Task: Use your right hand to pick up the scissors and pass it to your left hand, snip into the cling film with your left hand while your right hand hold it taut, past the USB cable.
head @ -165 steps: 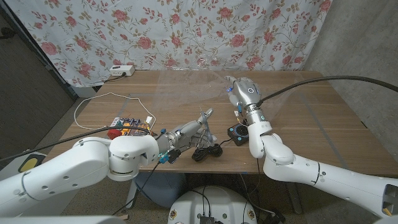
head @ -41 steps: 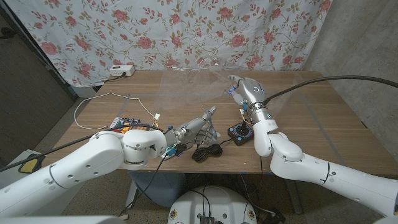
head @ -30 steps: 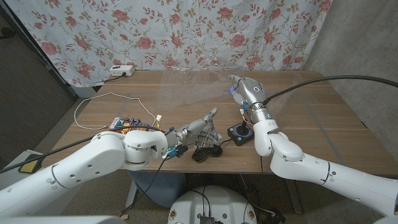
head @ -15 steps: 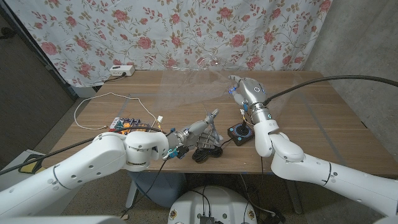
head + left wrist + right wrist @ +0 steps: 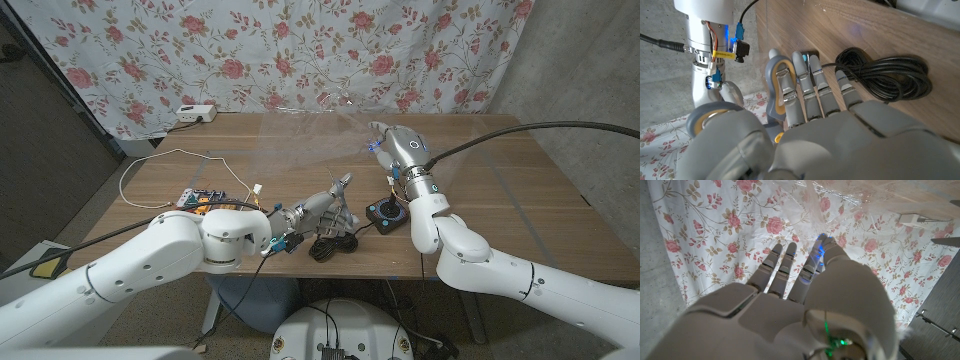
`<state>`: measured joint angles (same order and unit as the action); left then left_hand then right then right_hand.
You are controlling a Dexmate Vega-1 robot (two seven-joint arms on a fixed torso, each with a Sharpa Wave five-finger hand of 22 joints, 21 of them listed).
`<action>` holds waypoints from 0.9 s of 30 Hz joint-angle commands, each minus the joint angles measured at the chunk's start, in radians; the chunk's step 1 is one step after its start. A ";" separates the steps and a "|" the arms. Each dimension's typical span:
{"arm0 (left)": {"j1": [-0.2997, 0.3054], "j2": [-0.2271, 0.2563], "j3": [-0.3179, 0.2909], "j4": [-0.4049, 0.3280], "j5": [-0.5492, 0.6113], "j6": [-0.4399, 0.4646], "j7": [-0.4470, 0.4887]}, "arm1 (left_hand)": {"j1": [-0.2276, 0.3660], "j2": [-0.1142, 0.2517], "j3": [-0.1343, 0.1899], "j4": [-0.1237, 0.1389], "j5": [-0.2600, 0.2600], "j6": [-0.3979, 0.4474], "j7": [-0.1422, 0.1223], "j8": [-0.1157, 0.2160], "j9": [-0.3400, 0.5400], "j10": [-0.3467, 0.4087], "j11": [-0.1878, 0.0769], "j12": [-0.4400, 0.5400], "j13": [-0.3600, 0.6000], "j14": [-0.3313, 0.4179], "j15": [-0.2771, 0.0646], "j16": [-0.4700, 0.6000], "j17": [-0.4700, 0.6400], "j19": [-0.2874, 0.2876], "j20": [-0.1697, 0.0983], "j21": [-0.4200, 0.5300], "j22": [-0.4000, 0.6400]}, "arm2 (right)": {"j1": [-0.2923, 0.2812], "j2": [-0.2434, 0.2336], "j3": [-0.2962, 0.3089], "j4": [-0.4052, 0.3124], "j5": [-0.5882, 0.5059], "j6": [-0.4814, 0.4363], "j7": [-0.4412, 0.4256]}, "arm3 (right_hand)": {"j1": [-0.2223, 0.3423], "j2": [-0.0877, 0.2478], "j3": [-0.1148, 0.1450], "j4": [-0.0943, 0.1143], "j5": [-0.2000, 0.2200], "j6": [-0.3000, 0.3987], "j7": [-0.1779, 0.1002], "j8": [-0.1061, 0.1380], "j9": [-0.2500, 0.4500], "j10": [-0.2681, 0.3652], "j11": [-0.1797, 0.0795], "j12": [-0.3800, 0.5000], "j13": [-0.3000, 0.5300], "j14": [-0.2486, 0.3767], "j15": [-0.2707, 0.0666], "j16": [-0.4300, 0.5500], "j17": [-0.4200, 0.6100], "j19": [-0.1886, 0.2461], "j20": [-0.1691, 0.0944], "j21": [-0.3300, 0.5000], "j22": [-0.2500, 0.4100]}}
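My left hand (image 5: 315, 212) grips grey scissors (image 5: 338, 190) near the table's front edge, blades pointing up and away toward the cling film (image 5: 300, 140). In the left wrist view the scissors' grey handle loop (image 5: 774, 82) sits around the fingers of my left hand (image 5: 815, 115). My right hand (image 5: 398, 147) is raised over the table's right middle and holds the film's crumpled edge, stretching the clear sheet above the wood. The right wrist view shows my right hand (image 5: 790, 295) below bunched cling film (image 5: 840, 197). A black coiled USB cable (image 5: 335, 243) (image 5: 885, 75) lies just in front of the scissors.
A black joystick box (image 5: 388, 212) with blue buttons sits beside the cable, under my right arm. A colourful box (image 5: 200, 198) lies at the front left, a white cord (image 5: 150, 160) loops behind it, and a white power strip (image 5: 195, 113) is at the back left.
My left hand with the scissors has crept slightly right over the last seconds. My right hand has shifted a little right since the earliest frame and keeps the film raised.
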<state>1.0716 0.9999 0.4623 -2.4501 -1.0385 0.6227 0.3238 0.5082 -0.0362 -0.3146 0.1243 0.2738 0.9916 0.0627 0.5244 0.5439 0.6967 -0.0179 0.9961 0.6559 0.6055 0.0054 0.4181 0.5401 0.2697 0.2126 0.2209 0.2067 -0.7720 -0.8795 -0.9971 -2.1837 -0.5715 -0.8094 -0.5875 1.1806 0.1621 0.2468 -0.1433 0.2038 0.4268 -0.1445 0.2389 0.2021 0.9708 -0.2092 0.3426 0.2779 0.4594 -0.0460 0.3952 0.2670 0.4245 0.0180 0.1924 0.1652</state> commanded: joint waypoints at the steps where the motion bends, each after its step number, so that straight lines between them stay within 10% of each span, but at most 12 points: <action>1: 0.004 0.003 -0.014 0.001 0.013 -0.015 0.004 | 0.002 0.011 -0.004 0.004 -0.002 -0.005 0.016 -0.001 0.004 0.005 -0.009 0.009 0.003 0.001 0.003 0.006 0.001 0.002 0.003 0.000 0.003 | 0.000 0.001 -0.003 0.000 -0.004 -0.006 0.003 | 0.009 -0.001 -0.004 -0.004 0.007 0.007 0.006 -0.006 0.003 0.004 -0.006 0.006 0.004 -0.005 -0.175 0.007 0.004 0.004 0.006 0.000 0.004; 27: 0.017 0.008 -0.008 -0.004 0.002 -0.008 -0.001 | 0.008 0.017 -0.002 0.002 -0.002 -0.002 0.015 -0.007 0.005 0.002 -0.008 0.010 0.004 0.002 0.002 0.006 0.000 0.001 0.003 0.000 0.003 | 0.007 0.009 -0.005 0.014 -0.001 -0.004 0.008 | 0.010 -0.001 -0.007 -0.004 0.007 0.009 0.006 -0.008 0.004 0.003 -0.006 0.004 0.003 -0.005 -0.175 0.008 0.005 0.004 0.007 0.000 0.004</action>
<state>1.0873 1.0068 0.4518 -2.4534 -1.0384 0.6147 0.3227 0.5121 -0.0322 -0.3146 0.1243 0.2738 0.9934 0.0646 0.5175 0.5466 0.6947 -0.0199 0.9987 0.6551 0.6055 0.0054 0.4181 0.5375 0.2697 0.2126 0.2209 0.2067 -0.7668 -0.8729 -1.0018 -2.1745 -0.5734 -0.8149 -0.5811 1.1805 0.1621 0.2413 -0.1488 0.2078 0.4324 -0.1390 0.2323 0.2020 0.9707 -0.2092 0.3425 0.2772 0.4594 -0.0460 0.4010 0.2670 0.4245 0.0180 0.1924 0.1652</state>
